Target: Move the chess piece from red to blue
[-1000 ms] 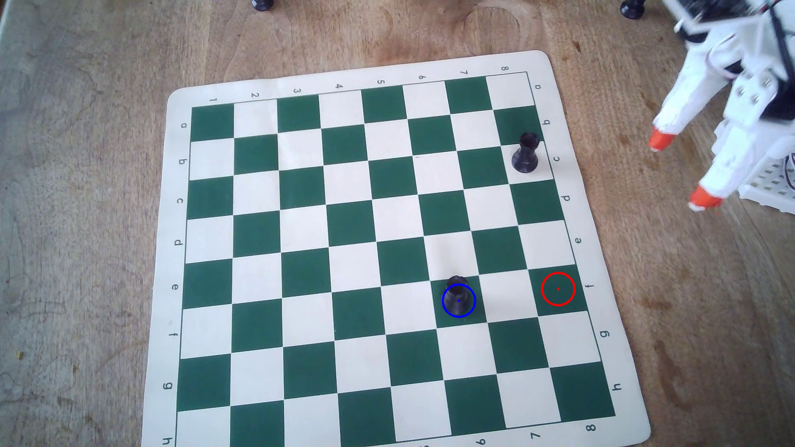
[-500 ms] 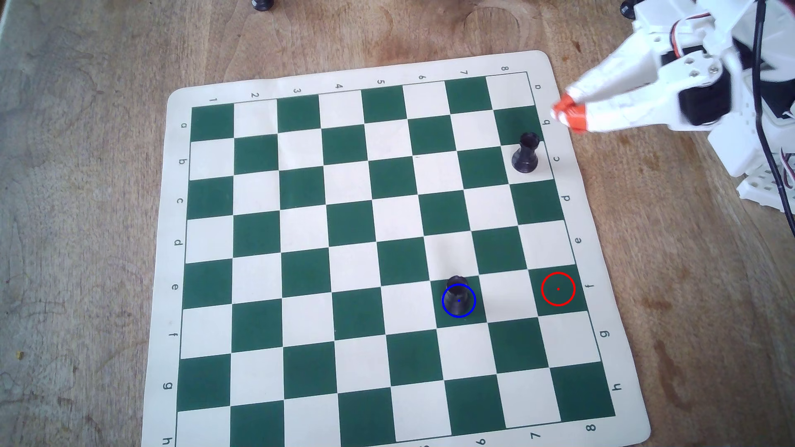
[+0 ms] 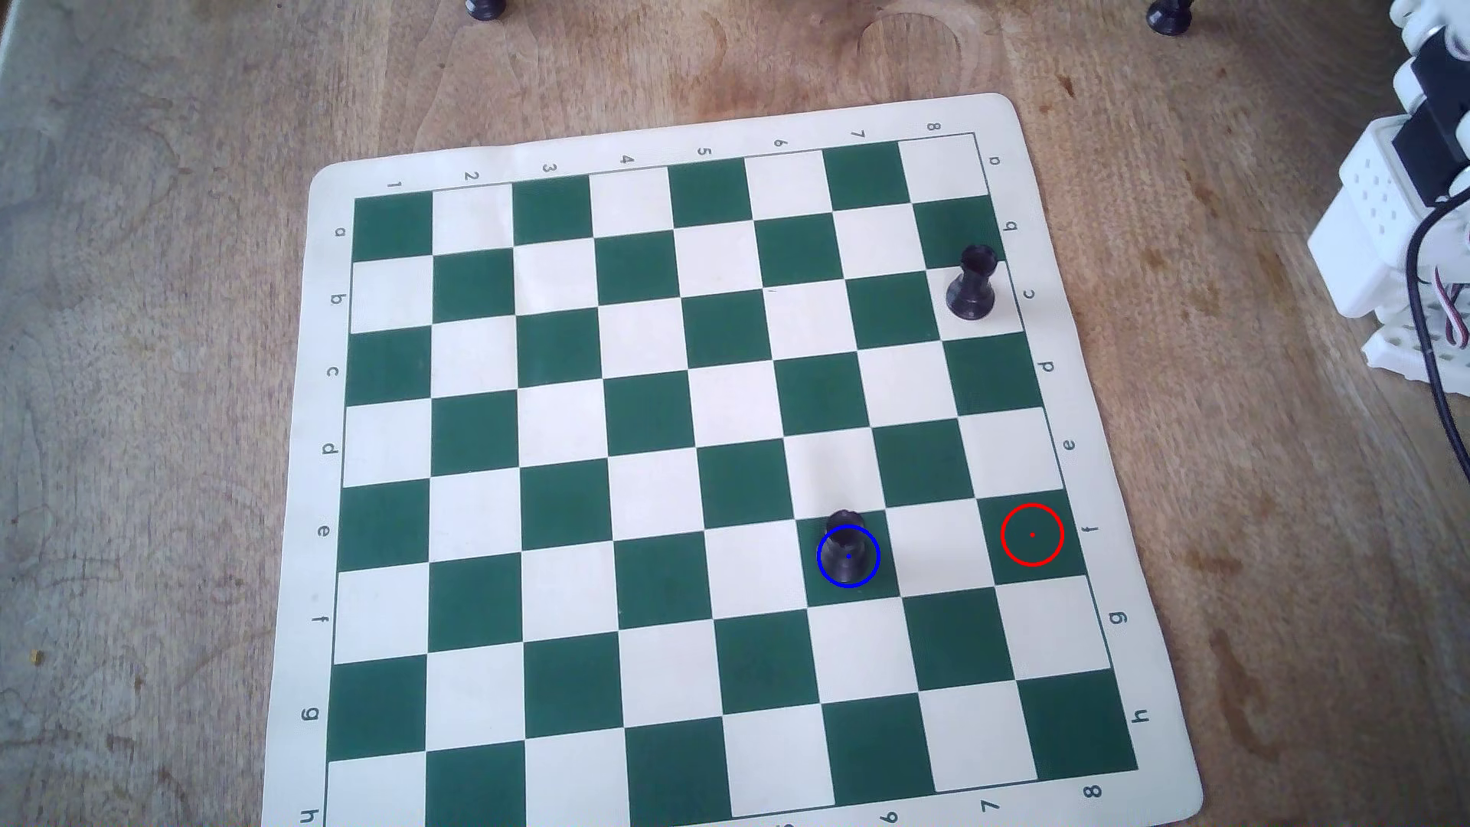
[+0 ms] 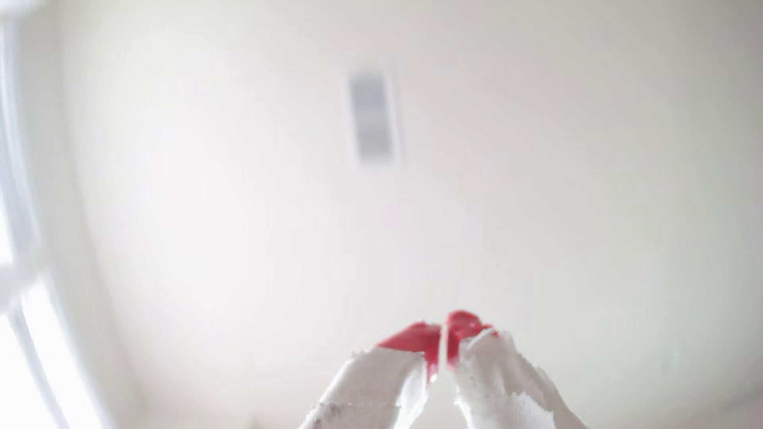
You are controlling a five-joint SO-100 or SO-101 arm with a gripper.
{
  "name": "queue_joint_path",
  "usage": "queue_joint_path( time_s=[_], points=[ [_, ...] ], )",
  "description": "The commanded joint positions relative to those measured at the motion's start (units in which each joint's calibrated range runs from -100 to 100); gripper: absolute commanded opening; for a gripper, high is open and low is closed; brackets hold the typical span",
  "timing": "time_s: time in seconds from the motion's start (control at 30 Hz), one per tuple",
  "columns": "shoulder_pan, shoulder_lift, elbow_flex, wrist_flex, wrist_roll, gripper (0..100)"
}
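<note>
In the overhead view a black rook stands upright on a green square, inside the blue ring. The red ring lies two squares to its right on a green square and holds nothing. A second black rook stands near the board's upper right edge. The arm is folded at the right edge, away from the board. In the wrist view my gripper, with red tips and white tape wrap, is shut and empty, pointing at a pale ceiling.
The green and cream chessboard mat lies on a wooden table. Two dark pieces stand at the top edge off the board. Cables hang by the arm base.
</note>
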Motion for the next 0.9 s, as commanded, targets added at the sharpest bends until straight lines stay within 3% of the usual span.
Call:
queue_joint_path(
  time_s=[0.0,0.37,0.87],
  points=[
    [-1.4,0.1,0.8,-15.9,0.1,0],
    [-2.2,0.1,0.8,-27.1,0.0,0],
    [-2.2,0.1,0.8,-27.2,0.2,0]
  ],
)
